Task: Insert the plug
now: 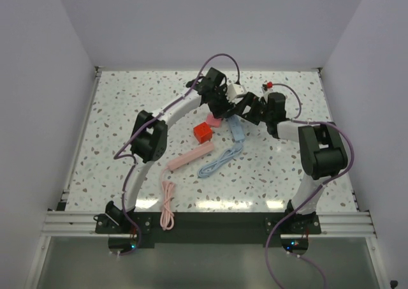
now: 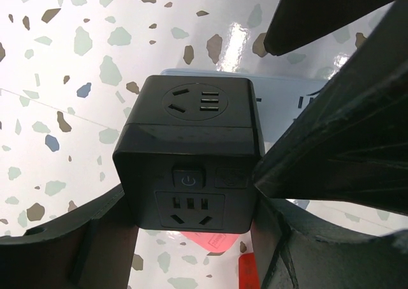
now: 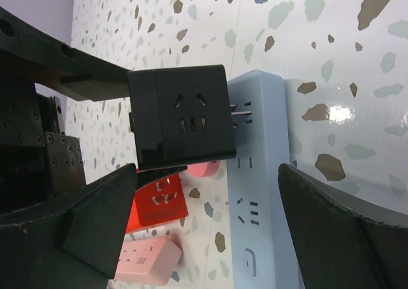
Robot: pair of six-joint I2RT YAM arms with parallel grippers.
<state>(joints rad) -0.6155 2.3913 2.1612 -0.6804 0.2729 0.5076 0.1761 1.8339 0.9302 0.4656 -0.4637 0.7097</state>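
two prongs (image 3: 241, 112) between cube (image 3: 182, 117) and strip (image 3: 261, 187)

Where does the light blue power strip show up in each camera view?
Top external: light blue power strip just right of centre, right of the red cube socket.
Left wrist: pale edge behind the black cube adapter.
Right wrist: centre, running to the bottom edge.
Shared landmark: the red cube socket.

Beside blue strip (image 3: 261, 174), red cube (image 3: 156, 206) and pink strip (image 3: 143, 260) block one flank; other open.
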